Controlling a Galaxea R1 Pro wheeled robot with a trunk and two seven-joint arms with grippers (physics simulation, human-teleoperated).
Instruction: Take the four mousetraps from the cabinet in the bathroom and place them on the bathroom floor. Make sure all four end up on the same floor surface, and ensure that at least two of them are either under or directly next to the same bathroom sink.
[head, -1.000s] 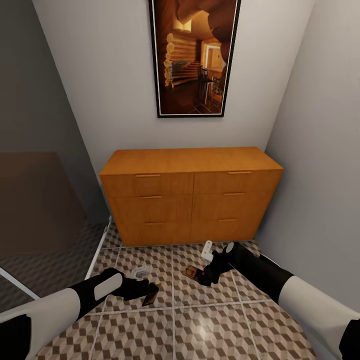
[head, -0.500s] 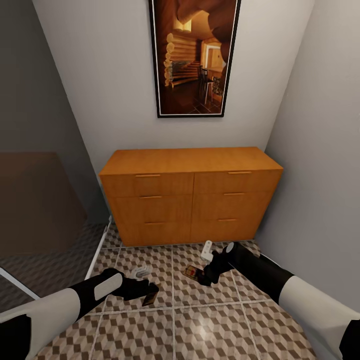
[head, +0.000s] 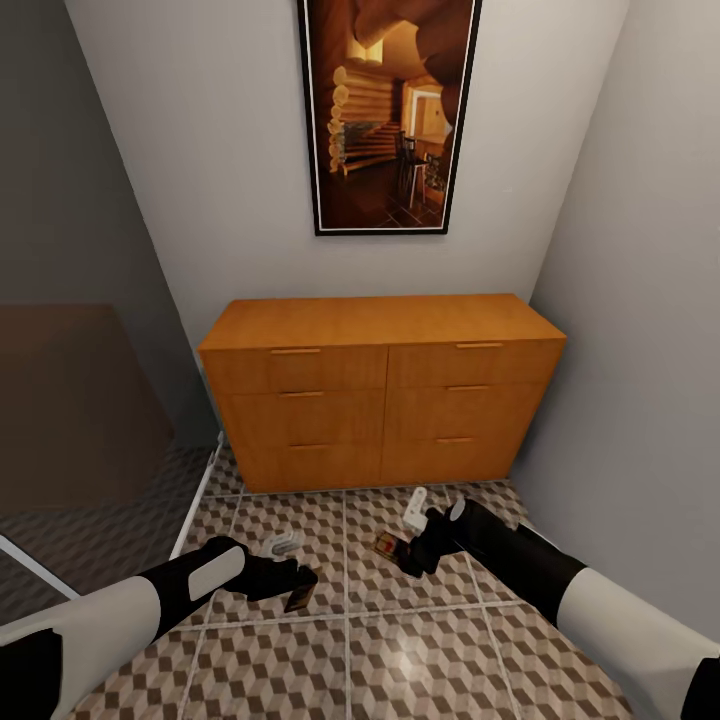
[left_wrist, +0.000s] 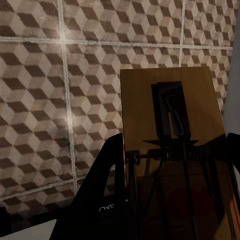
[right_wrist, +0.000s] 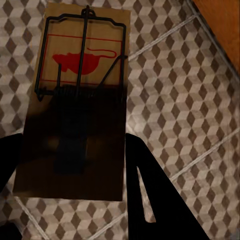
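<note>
A mousetrap (left_wrist: 170, 150) clamped between left gripper (head: 300, 590) jaws — another (right_wrist: 75, 105) between right gripper (head: 400, 553) jaws.

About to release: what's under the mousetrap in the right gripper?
Under the right gripper's mousetrap there is only cube-patterned bathroom floor, with a pale grout line. The trap itself hides the tile directly beneath it.

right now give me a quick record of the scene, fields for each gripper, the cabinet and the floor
left gripper: shut on a mousetrap, well above the floor
right gripper: shut on a second mousetrap, red mouse print visible
cabinet: against the back wall, all drawers shut
bathroom floor: cube-pattern tiles; no loose mousetrap visible on it
wall: framed picture above the cabinet
</note>
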